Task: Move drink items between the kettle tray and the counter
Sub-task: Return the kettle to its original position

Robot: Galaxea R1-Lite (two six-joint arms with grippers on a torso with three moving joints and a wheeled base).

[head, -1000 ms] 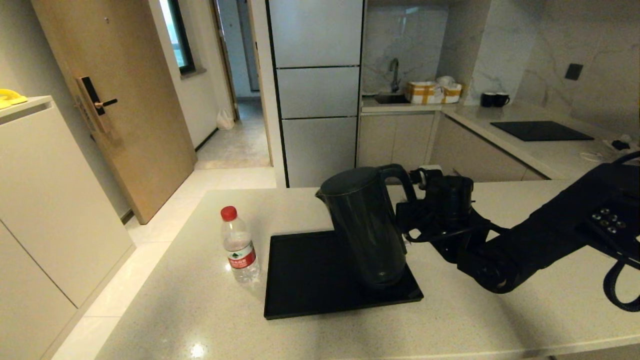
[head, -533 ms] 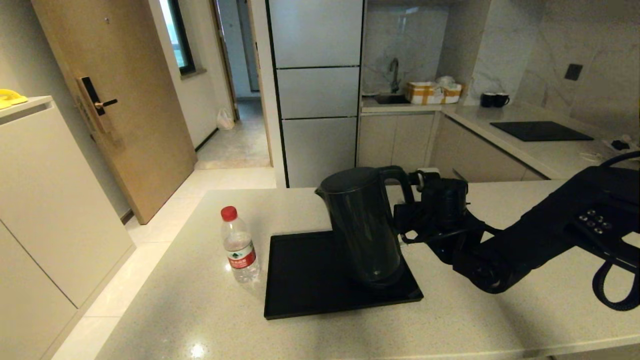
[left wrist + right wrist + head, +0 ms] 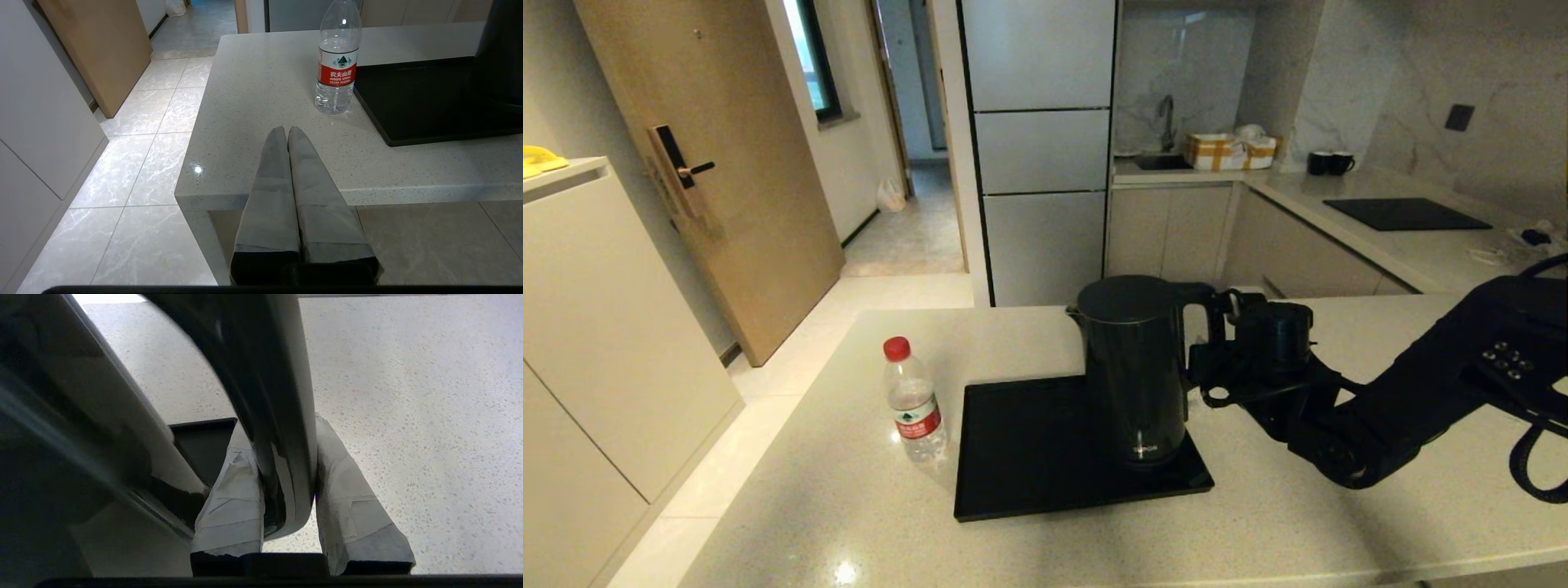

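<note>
The tall dark kettle (image 3: pixel 1139 367) is upright over the right near corner of the glossy black tray (image 3: pixel 1029 457); whether its base touches the tray I cannot tell. My right gripper (image 3: pixel 1209 347) is shut on the kettle's loop handle (image 3: pixel 282 416), with taped fingers (image 3: pixel 231 490) on either side. No base disc shows. The red-capped water bottle (image 3: pixel 913 404) stands on the beige counter (image 3: pixel 866 506) just left of the tray, also seen as bottle (image 3: pixel 337 69). My left gripper (image 3: pixel 286 130) is shut and empty by the counter's near left corner, short of the bottle.
Two black mugs (image 3: pixel 1330 162) and a black cooktop (image 3: pixel 1405 214) sit on the far grey worktop, with a yellow-checked box (image 3: pixel 1229 151) by the sink. The counter's left edge drops to the tiled floor (image 3: pixel 135 163).
The kettle was tilted with its spout to the left; it now stands upright and has shifted slightly right with my right gripper still on the handle. Bottle and tray are unmoved.
</note>
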